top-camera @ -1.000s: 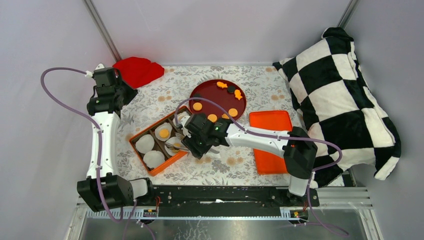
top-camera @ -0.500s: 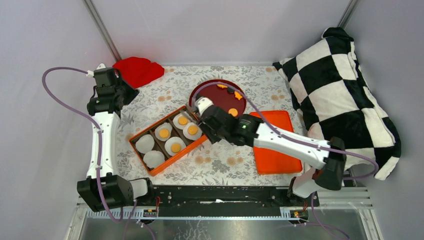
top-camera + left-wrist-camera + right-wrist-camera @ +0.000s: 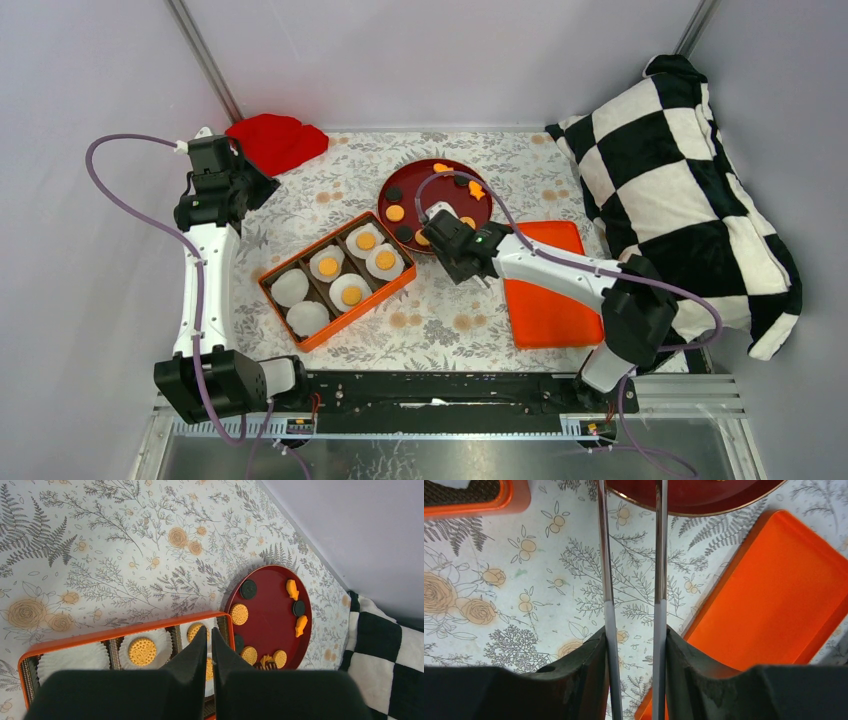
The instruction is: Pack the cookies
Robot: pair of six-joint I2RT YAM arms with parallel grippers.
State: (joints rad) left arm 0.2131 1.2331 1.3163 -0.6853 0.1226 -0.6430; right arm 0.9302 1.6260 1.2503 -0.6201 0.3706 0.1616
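Top external | floral tablecloth (image 3: 440, 335); grey walls (image 3: 440, 60) | left claw (image 3: 210, 632) narrow, empty; right claw (image 3: 635, 632) holding tongs (image 3: 607, 580)

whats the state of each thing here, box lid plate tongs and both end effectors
box: open, four liners hold cookies, two are bare
lid: off, lying flat right of the box
plate: holds more cookies
left end effector: shut, empty
right end effector: clamped on the tongs
tongs: prongs apart, tips out of its view
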